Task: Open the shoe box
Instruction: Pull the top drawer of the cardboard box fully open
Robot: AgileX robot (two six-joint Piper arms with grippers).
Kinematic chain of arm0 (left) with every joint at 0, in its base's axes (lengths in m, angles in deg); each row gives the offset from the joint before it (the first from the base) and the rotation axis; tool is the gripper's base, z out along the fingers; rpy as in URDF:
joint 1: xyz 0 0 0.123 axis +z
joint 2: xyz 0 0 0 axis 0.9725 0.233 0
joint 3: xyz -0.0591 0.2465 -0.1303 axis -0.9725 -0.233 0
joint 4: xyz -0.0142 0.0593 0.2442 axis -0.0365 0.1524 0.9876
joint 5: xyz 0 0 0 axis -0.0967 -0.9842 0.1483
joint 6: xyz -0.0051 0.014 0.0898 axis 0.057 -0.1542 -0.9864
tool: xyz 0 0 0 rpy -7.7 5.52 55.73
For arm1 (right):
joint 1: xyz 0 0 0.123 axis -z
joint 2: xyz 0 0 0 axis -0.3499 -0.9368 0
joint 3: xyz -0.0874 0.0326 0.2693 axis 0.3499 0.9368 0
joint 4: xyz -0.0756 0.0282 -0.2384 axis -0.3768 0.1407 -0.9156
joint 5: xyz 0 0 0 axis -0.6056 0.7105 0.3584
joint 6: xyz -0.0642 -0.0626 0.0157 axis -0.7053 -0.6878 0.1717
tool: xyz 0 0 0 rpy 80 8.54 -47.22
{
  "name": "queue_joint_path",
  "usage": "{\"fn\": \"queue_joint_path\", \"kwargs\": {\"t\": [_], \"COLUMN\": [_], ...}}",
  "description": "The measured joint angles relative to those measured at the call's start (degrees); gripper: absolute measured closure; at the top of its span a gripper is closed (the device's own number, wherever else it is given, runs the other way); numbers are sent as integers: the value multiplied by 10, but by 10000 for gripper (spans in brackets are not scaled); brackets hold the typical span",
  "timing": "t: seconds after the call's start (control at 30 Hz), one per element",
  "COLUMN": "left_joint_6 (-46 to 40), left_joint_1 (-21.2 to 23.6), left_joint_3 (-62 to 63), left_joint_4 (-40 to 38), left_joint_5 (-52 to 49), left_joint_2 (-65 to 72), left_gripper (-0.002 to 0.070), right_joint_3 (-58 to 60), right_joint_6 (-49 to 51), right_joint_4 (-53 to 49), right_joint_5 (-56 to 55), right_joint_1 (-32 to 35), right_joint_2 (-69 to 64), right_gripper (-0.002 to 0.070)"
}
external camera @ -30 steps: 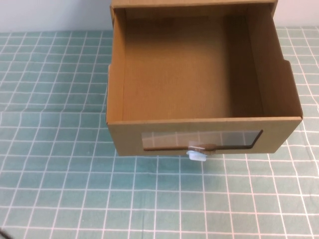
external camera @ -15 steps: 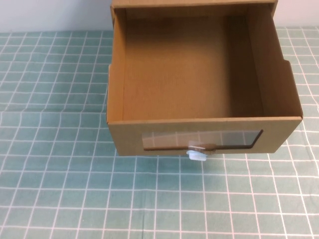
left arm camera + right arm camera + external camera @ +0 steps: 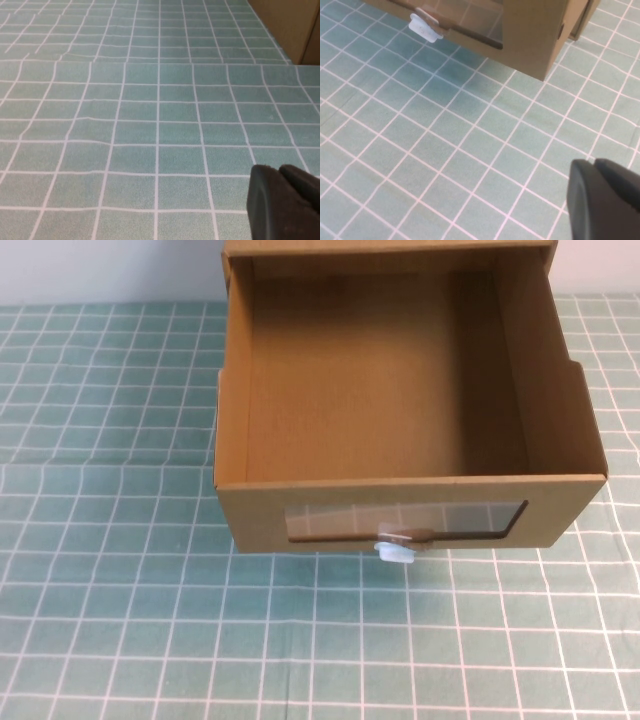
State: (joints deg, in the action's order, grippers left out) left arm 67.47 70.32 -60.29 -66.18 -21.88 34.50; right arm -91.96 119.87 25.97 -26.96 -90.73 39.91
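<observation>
The brown cardboard shoe box stands at the table's far middle, its drawer pulled out toward me and empty inside. Its front panel has a clear window and a small white pull tab at the lower edge. Neither gripper appears in the high view. In the left wrist view my left gripper is shut on nothing, low over the cloth, with a corner of the box far off. In the right wrist view my right gripper is shut and empty, back from the box and its pull tab.
A green cloth with a white grid covers the table, slightly wrinkled to the left of the box. A pale wall runs along the back behind the box.
A dark tip at the bottom left corner of the high view has slipped out of sight. The box has not moved.
</observation>
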Motion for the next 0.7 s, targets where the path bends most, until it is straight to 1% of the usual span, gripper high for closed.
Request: {"fn": "queue_joint_path", "kwargs": {"t": [0.63,0.7], "left_joint_6": [0,0], "left_joint_1": [0,0], "left_joint_3": [0,0], "left_joint_4": [0,0], "left_joint_5": [0,0], "left_joint_2": [0,0], "left_gripper": [680,680], "right_joint_3": [0,0], "right_joint_6": [0,0], "right_joint_4": [0,5], "right_joint_5": [0,-1], "right_joint_1": [0,11], "right_joint_2": [2,10], "right_gripper": [689,689]}}
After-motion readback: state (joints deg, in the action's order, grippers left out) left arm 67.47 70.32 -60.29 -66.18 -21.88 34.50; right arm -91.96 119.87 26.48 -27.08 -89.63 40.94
